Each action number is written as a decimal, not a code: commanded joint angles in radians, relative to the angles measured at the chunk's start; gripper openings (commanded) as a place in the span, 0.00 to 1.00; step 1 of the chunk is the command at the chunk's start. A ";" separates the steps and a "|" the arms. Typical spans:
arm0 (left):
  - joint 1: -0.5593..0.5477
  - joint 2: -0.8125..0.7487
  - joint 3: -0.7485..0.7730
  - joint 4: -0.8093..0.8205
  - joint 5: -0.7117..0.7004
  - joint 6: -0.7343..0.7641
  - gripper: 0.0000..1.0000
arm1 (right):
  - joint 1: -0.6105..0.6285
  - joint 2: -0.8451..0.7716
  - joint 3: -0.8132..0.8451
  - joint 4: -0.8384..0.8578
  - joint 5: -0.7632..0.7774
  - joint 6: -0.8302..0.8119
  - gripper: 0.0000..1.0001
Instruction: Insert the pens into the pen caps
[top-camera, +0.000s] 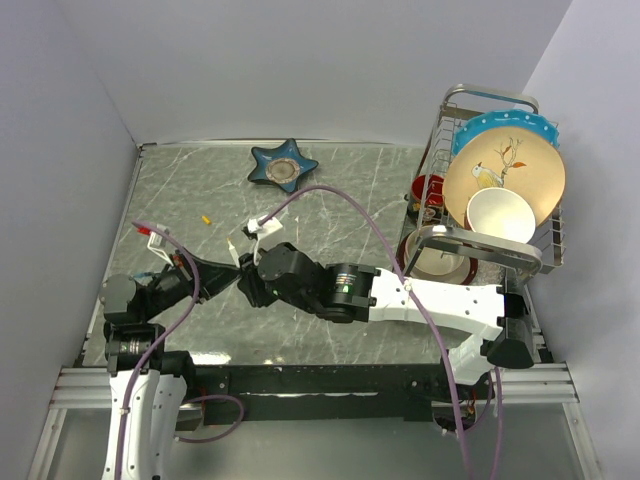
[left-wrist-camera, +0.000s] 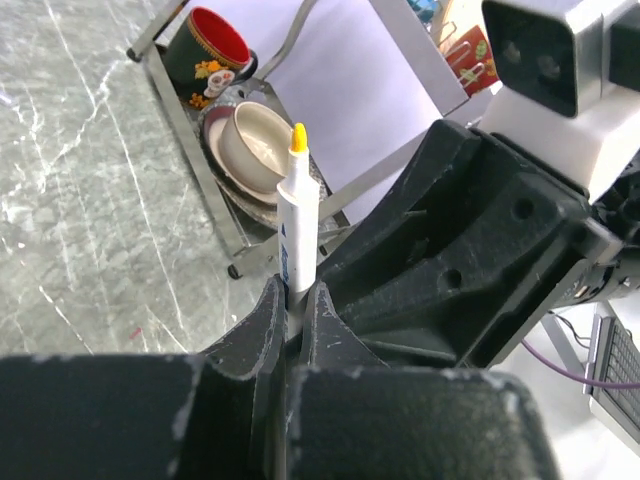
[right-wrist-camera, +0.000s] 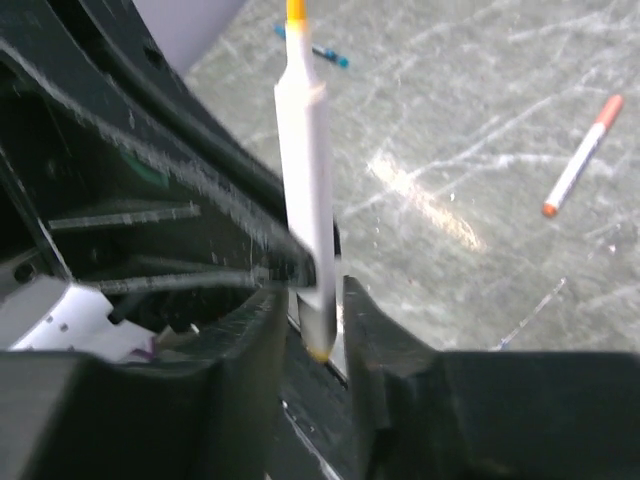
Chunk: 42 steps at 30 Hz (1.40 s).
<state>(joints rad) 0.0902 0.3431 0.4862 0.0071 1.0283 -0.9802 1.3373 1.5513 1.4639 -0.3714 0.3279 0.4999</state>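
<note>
My left gripper (left-wrist-camera: 290, 295) is shut on a white pen (left-wrist-camera: 296, 215), which stands up out of its jaws with a yellow tip (left-wrist-camera: 297, 138). In the right wrist view the same pen (right-wrist-camera: 305, 150) runs down between the fingers of my right gripper (right-wrist-camera: 312, 288). The jaws stand to either side of its lower end with narrow gaps. Both grippers meet tip to tip at the table's middle left (top-camera: 236, 274). A tiny yellow pen cap (top-camera: 207, 218) lies on the table behind them. A second white pen (right-wrist-camera: 580, 160) with red-orange ends lies flat on the marble.
A dish rack (top-camera: 545, 240) with plates, a bowl and mugs stands at the right edge. A blue star-shaped dish (top-camera: 283, 166) sits at the back. Purple cables (top-camera: 380, 240) arc over the right arm. A wall borders the left.
</note>
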 joint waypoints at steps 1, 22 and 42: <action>-0.001 -0.012 -0.015 0.071 0.052 -0.043 0.01 | -0.007 -0.010 -0.013 0.108 0.042 -0.037 0.24; -0.001 0.119 0.008 0.091 0.052 0.023 0.27 | -0.004 -0.085 -0.146 0.154 -0.029 0.015 0.00; -0.006 0.079 0.058 -0.077 -0.110 0.010 0.60 | -0.009 -0.092 -0.149 0.149 0.005 0.042 0.00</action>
<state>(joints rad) 0.0898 0.4419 0.4500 0.1017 1.0481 -1.0512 1.3365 1.5063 1.3140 -0.2718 0.2958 0.5339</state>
